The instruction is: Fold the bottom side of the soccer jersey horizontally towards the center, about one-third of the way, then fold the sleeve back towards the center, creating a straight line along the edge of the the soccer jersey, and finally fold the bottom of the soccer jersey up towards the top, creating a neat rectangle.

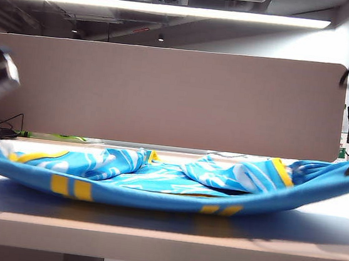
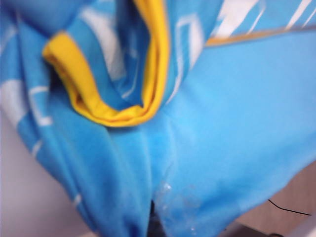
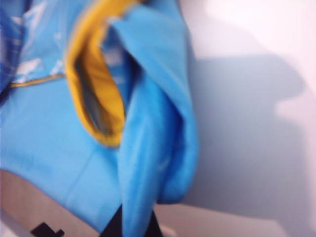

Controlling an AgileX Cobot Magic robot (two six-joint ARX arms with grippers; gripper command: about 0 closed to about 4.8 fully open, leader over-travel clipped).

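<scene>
- Lifting the near edge of the soccer jersey (image 1: 155,188) is the step you look to be on: it sags like a hammock between both arms, its middle on the desk (image 1: 163,227).
- Your left gripper (image 2: 154,224) is clenched on blue cloth at the left end.
- Your right gripper (image 3: 134,226) is clenched on cloth at the right end.
- Next, carry that edge evenly toward the center; keep both ends level.
</scene>
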